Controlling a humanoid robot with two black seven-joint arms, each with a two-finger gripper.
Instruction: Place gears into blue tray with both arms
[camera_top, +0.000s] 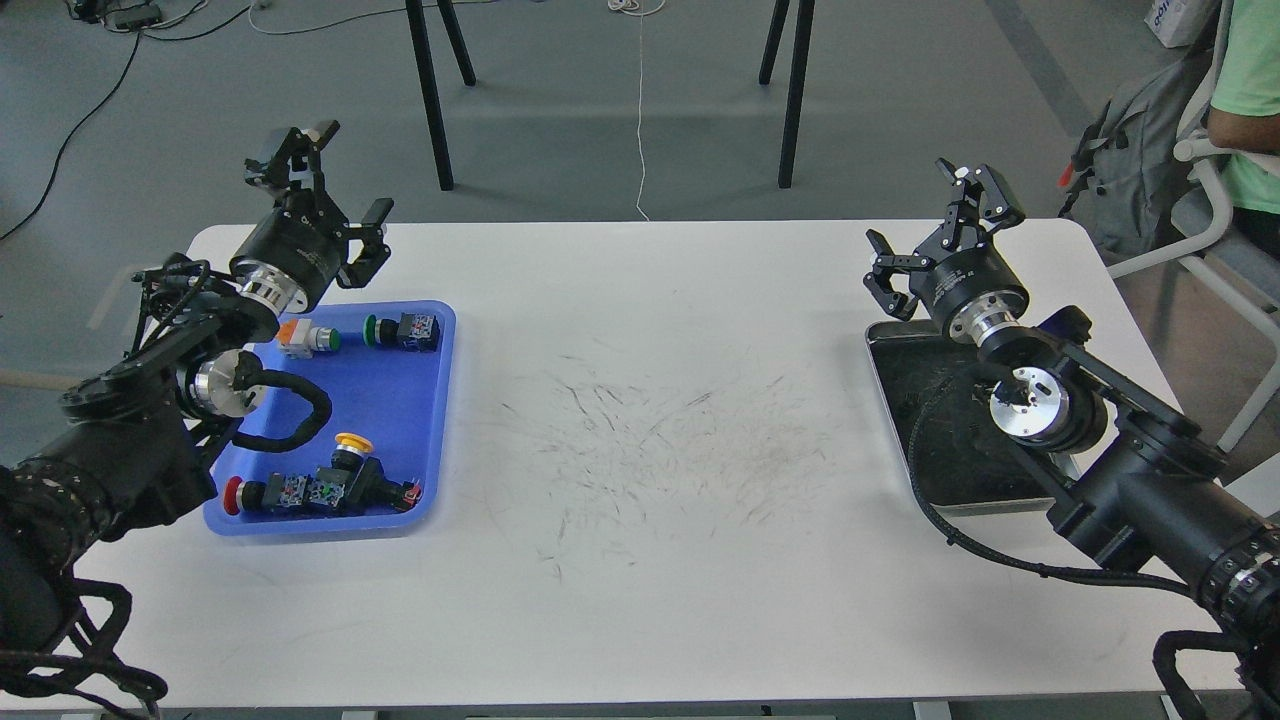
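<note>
The blue tray (415, 420) lies on the left of the white table and holds several coloured-cap push-button switches (400, 330). No gears show in this view; they are hidden or too small to make out. My left gripper (330, 200) hangs open above the tray's far edge, with nothing between its fingers. Over the far end of a steel tray on the right, my right gripper (945, 235) is also open and holds nothing.
The shiny steel tray (890, 400) with a dark inside lies at the right, partly under my right arm. Scuff marks cover the table's middle (650, 420). Black stand legs (430, 100) rise beyond the far edge. A seated person (1245, 100) and a backpack are at the far right.
</note>
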